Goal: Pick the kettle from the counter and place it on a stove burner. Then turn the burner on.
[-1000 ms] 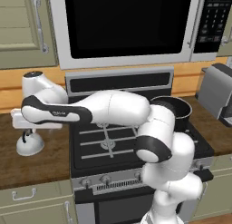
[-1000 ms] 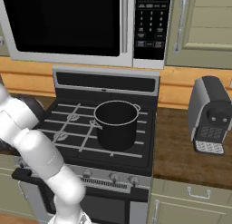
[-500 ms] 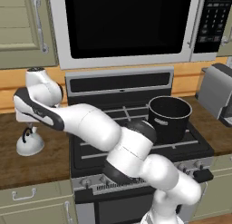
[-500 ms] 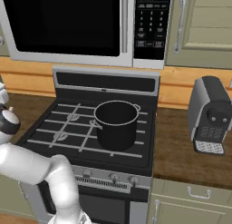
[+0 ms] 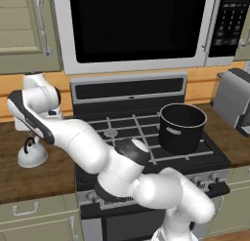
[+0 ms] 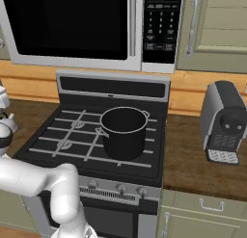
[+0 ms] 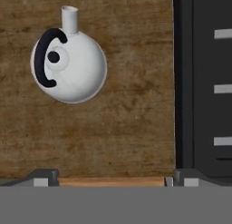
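The kettle [image 5: 31, 154] is a small white dome with a thin black handle. It stands on the dark wood counter [image 5: 29, 181] left of the stove. In the hand view I look straight down on the kettle [image 7: 69, 66], which lies up and to the left of my gripper [image 7: 113, 177]. The gripper is open, its two tips stand far apart, and nothing is between them. It hangs above the counter [image 7: 131, 123], clear of the kettle. Grey ringed stove burners [image 5: 111, 132] [image 6: 65, 144] lie under pale grate bars.
A big black pot [image 5: 183, 128] [image 6: 124, 132] sits on the stove's right side. A coffee machine [image 6: 224, 121] stands on the right counter. The microwave [image 5: 136, 25] hangs over the stove. The black stove edge [image 7: 204, 82] runs along the right of the hand view.
The arm has folded down, with its elbow swinging low across the stove's front. The hand has stayed over the left counter above the kettle. The kettle and pot have not moved.
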{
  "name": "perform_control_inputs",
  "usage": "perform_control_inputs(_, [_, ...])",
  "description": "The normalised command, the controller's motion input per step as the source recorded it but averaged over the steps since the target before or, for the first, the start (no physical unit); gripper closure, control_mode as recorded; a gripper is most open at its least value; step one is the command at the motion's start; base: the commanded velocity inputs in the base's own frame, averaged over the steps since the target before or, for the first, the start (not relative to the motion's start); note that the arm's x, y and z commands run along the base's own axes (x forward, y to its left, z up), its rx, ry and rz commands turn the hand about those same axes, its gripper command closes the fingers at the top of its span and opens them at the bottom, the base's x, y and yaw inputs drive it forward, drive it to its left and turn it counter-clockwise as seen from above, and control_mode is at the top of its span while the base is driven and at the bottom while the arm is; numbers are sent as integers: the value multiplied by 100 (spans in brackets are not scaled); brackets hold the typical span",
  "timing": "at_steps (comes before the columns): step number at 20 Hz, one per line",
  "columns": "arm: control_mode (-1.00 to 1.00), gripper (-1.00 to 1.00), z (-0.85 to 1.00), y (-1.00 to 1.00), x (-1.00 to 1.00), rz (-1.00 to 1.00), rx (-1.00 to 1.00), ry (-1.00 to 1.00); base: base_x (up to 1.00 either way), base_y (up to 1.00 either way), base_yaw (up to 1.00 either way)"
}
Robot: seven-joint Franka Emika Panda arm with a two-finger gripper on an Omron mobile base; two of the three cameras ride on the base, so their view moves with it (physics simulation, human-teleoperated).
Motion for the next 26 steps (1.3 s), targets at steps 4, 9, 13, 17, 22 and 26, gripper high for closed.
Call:
perform_control_inputs(4, [-100,-100,-20,13,8,0,0,0,0,0,0])
perform_control_inputs(9, [-100,-100,-24,7,8,0,0,0,0,0,0])
perform_control_inputs(13, [-100,-100,-28,0,0,0,0,0,0,0,0])
perform_control_inputs(17, [-100,-100,-37,0,0,0,2,0,0,0,0])
perform_control_inputs(22, [-100,-100,-30,2,0,0,5,-7,0,0,0])
perform_control_inputs(26, [-100,-100,-13,0,0,0,8,-12,0,0,0])
